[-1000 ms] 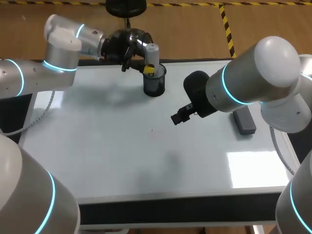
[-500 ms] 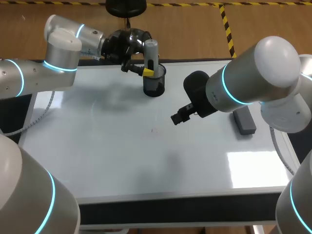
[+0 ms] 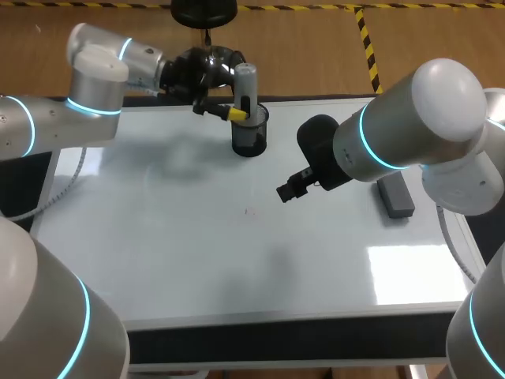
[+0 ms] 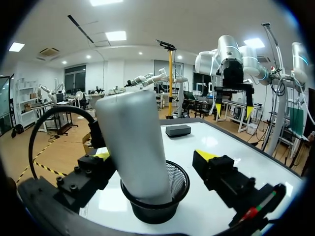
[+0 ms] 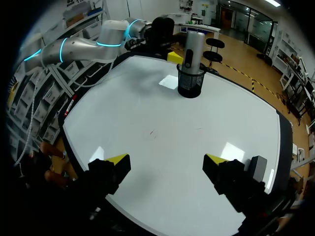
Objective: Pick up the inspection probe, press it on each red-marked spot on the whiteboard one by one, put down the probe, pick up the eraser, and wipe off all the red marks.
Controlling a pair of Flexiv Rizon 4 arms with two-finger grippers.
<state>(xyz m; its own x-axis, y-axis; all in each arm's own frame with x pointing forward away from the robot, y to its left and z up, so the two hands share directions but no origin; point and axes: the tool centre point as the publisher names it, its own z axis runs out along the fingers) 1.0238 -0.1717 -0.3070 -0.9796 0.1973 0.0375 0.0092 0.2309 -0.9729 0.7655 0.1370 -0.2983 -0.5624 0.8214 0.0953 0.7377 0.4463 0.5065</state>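
The inspection probe, a grey cylinder, stands in a black mesh cup at the back of the whiteboard. My left gripper is open around the probe. One finger stands clearly apart from it, and the probe partly hides the other. My right gripper hangs open and empty above the board's middle. The grey eraser lies flat at the board's right side, also seen beside the right gripper's finger as eraser. A faint small mark shows near the board's centre.
My right arm reaches in over the right half of the whiteboard, above the eraser's side. The mesh cup sits close to the far edge. The whiteboard's black front edge runs along the near side.
The left gripper has opened around the probe, which now stands in the cup on its own. The left arm has drawn back slightly to the left. The right arm has not moved.
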